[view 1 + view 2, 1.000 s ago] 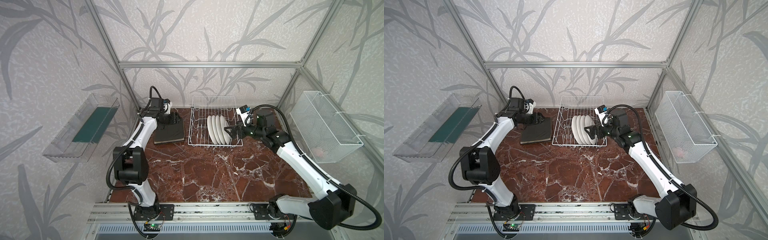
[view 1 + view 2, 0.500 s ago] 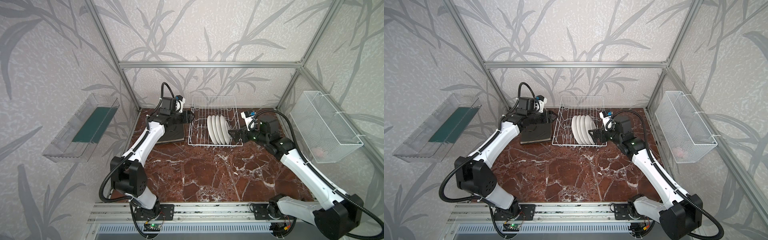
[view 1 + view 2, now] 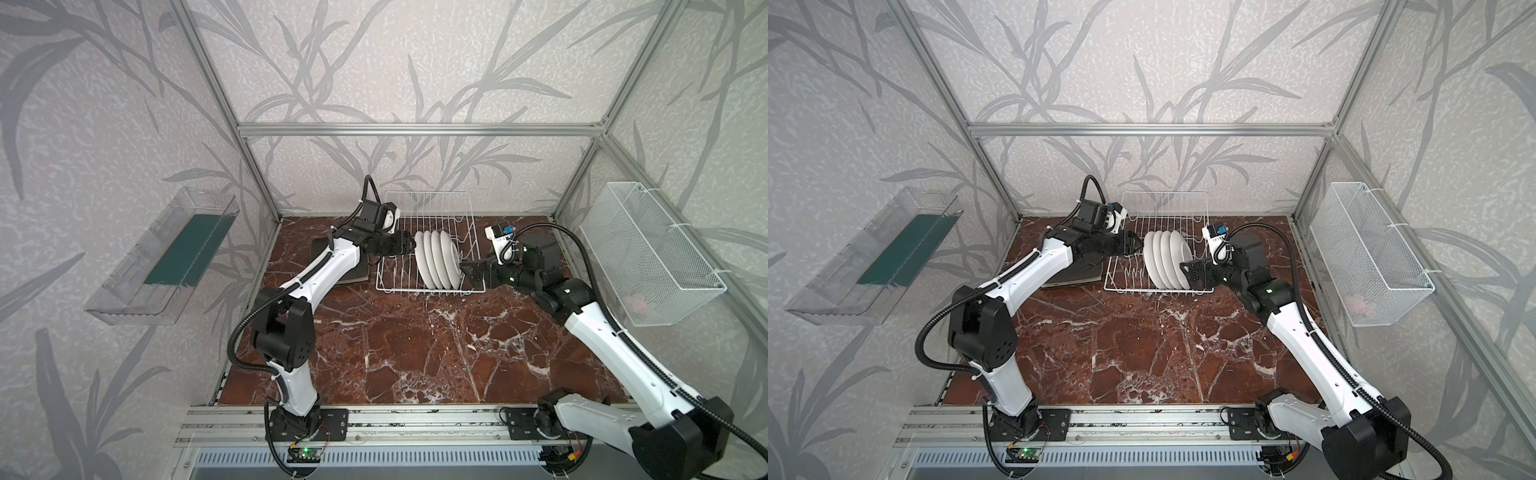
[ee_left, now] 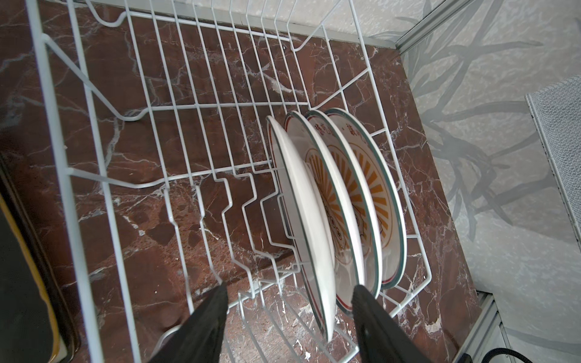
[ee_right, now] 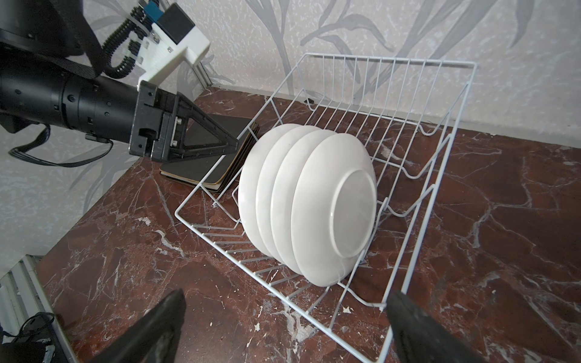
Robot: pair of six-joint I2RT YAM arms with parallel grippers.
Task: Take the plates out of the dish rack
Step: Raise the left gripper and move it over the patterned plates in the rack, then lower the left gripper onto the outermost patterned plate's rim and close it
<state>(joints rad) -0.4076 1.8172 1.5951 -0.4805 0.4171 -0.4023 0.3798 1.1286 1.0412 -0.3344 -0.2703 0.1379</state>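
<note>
The white wire dish rack [image 3: 428, 193] [image 3: 1165, 193] stands at the back of the table. Several round white plates [image 3: 436, 259] [image 3: 1165, 259] [image 5: 308, 201] stand upright in it; their orange sunburst faces show in the left wrist view [image 4: 317, 226]. My left gripper [image 3: 409, 245] [image 3: 1138, 243] [image 4: 290, 290] [image 5: 234, 146] is open, and the rim of the leftmost plate lies just ahead of its fingertips. My right gripper [image 3: 465, 270] [image 3: 1185, 272] [image 5: 287, 297] is open wide at the rack's right front side, beside the rightmost plate and holding nothing. A stack of black-backed square plates [image 3: 357, 276] [image 3: 1075, 278] [image 5: 207, 174] lies flat on the table left of the rack.
A clear plastic tray [image 3: 166, 257] with a green liner hangs on the left wall. On the right wall is a fine-mesh white basket [image 3: 648, 249]. The red marble table [image 3: 415, 353] stretches toward the front rail.
My left gripper has swung right from over the square plate stack to the leftmost round plate in the rack, its jaws narrowing a little. The right gripper stays open beside the rack.
</note>
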